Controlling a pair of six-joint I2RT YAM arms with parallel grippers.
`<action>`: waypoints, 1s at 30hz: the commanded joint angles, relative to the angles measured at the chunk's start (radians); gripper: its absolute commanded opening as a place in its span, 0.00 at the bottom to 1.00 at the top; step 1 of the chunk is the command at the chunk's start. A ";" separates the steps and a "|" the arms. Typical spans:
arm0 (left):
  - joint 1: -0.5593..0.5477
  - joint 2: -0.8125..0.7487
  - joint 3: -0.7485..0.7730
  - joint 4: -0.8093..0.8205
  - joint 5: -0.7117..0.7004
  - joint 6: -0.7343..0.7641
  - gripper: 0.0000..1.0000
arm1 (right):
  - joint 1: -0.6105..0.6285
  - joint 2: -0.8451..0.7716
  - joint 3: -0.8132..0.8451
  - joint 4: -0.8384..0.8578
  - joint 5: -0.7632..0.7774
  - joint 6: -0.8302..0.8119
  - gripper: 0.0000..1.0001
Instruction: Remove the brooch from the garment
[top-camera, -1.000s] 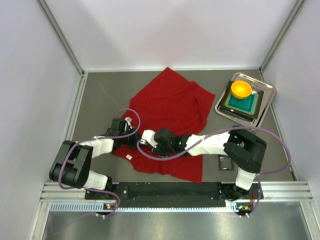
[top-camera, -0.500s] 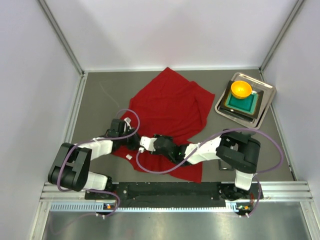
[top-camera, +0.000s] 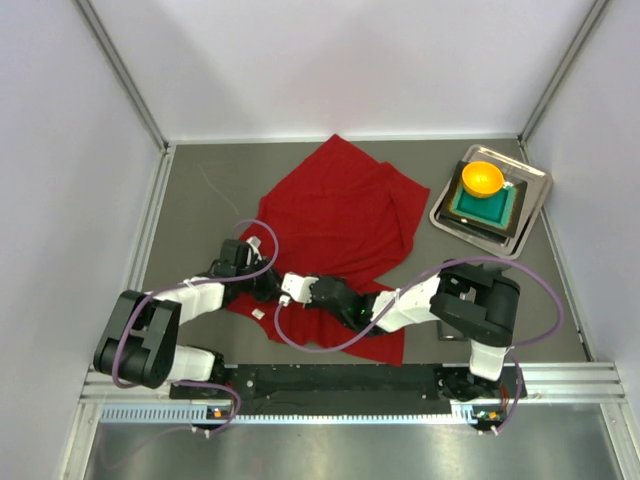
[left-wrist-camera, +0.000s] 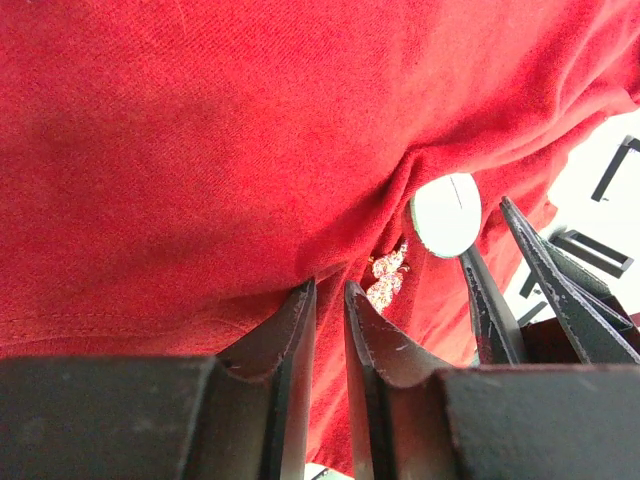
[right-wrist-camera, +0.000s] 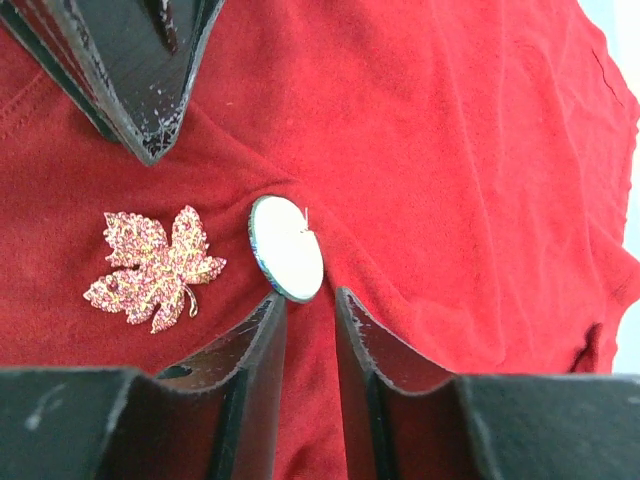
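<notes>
The red garment (top-camera: 340, 205) lies spread on the grey table. Both grippers meet at its lower left part. My left gripper (top-camera: 267, 284) is shut on a fold of the red cloth (left-wrist-camera: 328, 288). My right gripper (top-camera: 289, 290) faces it and is slightly open. The pale pink leaf brooch (right-wrist-camera: 155, 268) lies on the cloth just left of my right gripper's fingers (right-wrist-camera: 250, 350), next to a round white disc (right-wrist-camera: 287, 247). The left wrist view shows the brooch (left-wrist-camera: 388, 280) just beyond my fingertips, below the disc (left-wrist-camera: 446, 213). The top view hides the brooch.
A small white fabric tag (top-camera: 258, 314) sits at the garment's lower left edge. A metal tray (top-camera: 535, 190) at the back right holds a green block (top-camera: 487, 207) and an orange bowl (top-camera: 482, 179). A small black frame (top-camera: 452, 327) lies by the right arm's base.
My right arm has stretched lower and further left, bringing its gripper close against my left gripper. My left gripper has stayed almost in place.
</notes>
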 joint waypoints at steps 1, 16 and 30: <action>0.006 -0.025 -0.014 -0.021 -0.015 0.018 0.24 | 0.013 -0.029 0.022 0.068 -0.014 0.063 0.25; 0.006 -0.030 -0.020 -0.022 -0.009 0.021 0.24 | -0.044 -0.039 0.052 0.039 -0.158 0.155 0.25; 0.008 -0.033 -0.032 -0.027 -0.023 0.035 0.24 | -0.107 -0.050 0.094 -0.039 -0.258 0.255 0.00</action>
